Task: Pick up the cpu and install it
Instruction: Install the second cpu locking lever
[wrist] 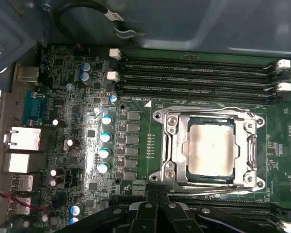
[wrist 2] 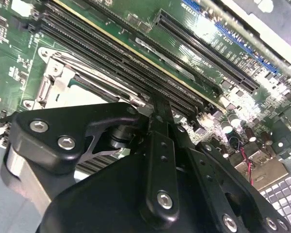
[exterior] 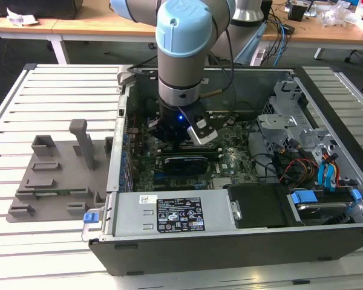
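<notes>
The pincer (exterior: 184, 136) hangs low inside the open computer case (exterior: 242, 241), near the middle of the exterior view, just above the green motherboard (exterior: 230, 160). In the first wrist view its black fingers (wrist: 157, 206) poke in at the bottom middle of the frame, pressed close together with nothing between them. In the second wrist view the black pincer (wrist 2: 157, 109) comes to one thin tip over the long dark memory slots (wrist 2: 111, 58).

The cpu (wrist: 211, 148) sits in the right half of the first wrist view. It is a flat silver square, lying inside the shiny metal socket frame (wrist: 170, 145) on the motherboard (wrist: 87, 87). The pincer does not touch it; the tips are just beside the frame's lower edge.

In the exterior view, the blue and grey arm (exterior: 184, 42) comes down from the top middle. A grey fixture block (exterior: 54, 172) lies on the slatted worktop (exterior: 54, 90) at the left of the frame, outside the case.
</notes>
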`<state>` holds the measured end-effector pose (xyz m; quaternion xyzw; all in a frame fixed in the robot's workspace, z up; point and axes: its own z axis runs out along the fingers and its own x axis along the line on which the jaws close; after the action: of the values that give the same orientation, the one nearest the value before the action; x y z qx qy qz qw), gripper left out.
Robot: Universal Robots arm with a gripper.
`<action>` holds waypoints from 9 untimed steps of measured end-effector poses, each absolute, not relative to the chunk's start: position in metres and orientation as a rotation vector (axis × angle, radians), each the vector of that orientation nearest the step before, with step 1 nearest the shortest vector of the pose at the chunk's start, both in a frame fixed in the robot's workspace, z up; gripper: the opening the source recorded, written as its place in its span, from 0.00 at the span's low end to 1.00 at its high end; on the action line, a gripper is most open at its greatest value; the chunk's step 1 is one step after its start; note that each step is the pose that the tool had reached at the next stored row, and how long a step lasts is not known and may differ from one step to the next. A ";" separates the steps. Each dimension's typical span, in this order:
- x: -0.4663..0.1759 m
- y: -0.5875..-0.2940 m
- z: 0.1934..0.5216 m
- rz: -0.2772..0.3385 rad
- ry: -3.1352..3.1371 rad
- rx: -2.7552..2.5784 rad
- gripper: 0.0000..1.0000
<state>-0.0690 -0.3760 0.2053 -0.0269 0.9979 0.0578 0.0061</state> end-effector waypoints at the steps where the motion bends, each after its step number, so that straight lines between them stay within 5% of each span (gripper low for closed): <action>1: -0.069 -0.376 0.205 0.183 3.123 -0.084 0.11; 9: -0.071 -0.370 0.199 0.197 3.122 -0.086 0.11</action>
<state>-0.0708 -0.3695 0.1994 -0.0275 0.9976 0.0628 0.0062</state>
